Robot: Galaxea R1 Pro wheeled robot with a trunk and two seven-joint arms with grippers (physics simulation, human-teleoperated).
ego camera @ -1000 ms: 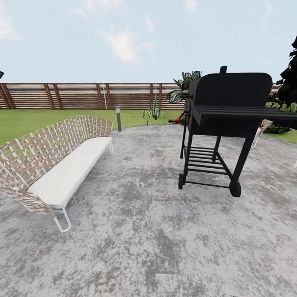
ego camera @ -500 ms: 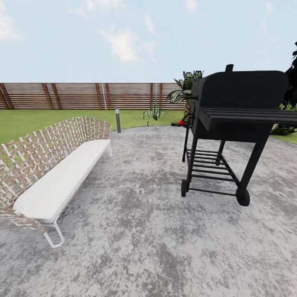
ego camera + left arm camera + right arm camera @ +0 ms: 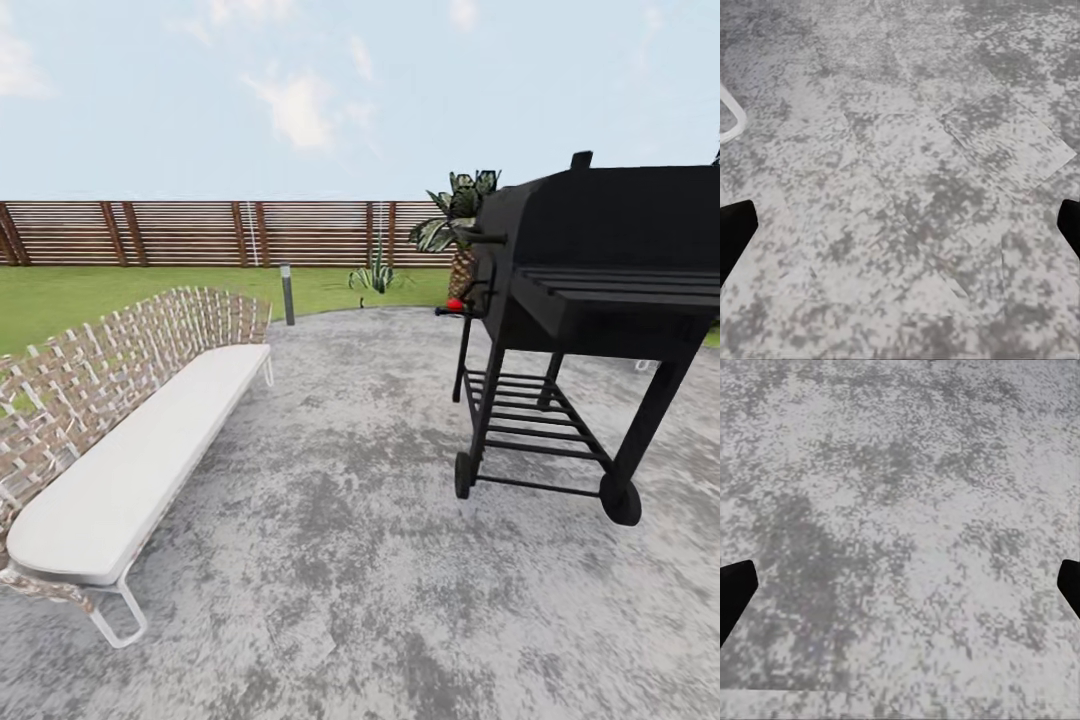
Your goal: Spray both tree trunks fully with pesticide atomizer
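Both pincers, left [image 3: 900, 232] and right [image 3: 900, 592], hang spread over grey paving [image 3: 330, 520], the black grill [image 3: 590, 300] at two o'clock, nothing lettered

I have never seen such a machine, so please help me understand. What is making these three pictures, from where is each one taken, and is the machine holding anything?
A wheeled robot with two arms, drawn in a computer simulation, makes them. The big picture comes from a camera on its head, looking forward. It shows a grey stone patio, a woven bench with a white cushion at the left, and a black barbecue grill at the right. Behind lie green lawn and a brown slat fence.

The two small pictures come from cameras near each hand, looking down at the paving. The black shapes at the side edges are the fingertips: in each picture, the two fingers of that hand's own gripper. Both are spread wide with only paving between them, so nothing is held.
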